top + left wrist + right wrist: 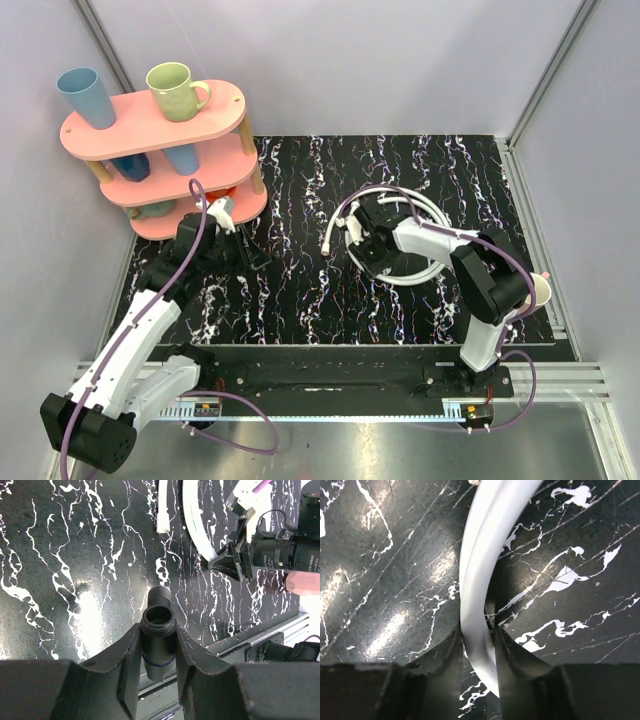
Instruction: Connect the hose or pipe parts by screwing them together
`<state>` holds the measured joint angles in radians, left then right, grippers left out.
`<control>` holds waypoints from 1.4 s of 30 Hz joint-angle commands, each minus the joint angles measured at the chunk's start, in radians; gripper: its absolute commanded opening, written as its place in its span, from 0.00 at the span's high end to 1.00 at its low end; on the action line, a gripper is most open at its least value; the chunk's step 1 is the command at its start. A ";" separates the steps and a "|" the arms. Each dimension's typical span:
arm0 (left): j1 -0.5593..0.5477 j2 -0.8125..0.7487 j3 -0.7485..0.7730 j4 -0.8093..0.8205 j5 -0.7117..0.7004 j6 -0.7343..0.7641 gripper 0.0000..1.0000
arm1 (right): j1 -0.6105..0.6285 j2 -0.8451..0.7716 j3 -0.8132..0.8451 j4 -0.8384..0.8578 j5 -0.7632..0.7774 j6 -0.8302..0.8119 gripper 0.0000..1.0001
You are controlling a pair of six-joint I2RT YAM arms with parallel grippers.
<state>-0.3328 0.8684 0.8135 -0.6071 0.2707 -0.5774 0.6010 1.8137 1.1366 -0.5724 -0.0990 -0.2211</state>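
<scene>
My left gripper (246, 252) (159, 647) is shut on a short black threaded pipe fitting (159, 630), open mouth facing away, held just above the black marbled table. A white hose (428, 268) lies coiled at mid-right. Its free end (328, 241) (162, 511) points toward the left arm. My right gripper (357, 243) (478, 641) stands over the coil's left side. Its fingers press both sides of the white hose (476, 575), which curves away up the right wrist view. The right arm's wrist (280, 550) shows in the left wrist view.
A pink three-tier rack (150, 128) stands at the back left with a blue cup (85, 95) and a green mug (176, 90) on top and more cups below, close to my left gripper. A metal rail (350, 372) runs along the near edge.
</scene>
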 commanded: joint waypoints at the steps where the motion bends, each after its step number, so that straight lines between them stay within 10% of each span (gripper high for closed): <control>1: 0.008 -0.003 -0.004 0.073 -0.039 -0.010 1.00 | 0.074 0.038 -0.003 -0.017 0.047 0.184 0.73; 7: 0.023 0.004 0.027 0.070 -0.013 -0.024 1.00 | 0.141 0.065 0.058 0.009 0.051 0.486 1.00; 25: 0.074 0.096 -0.022 0.116 0.004 -0.053 1.00 | 0.278 0.021 -0.081 0.462 0.260 1.330 1.00; 42: 0.077 0.139 -0.017 0.124 -0.024 -0.042 1.00 | 0.361 0.038 -0.058 0.401 0.559 1.748 0.89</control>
<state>-0.2619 1.0046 0.7910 -0.5579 0.2379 -0.6121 0.9356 1.8469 1.0462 -0.1795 0.3466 1.4143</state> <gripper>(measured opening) 0.322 0.071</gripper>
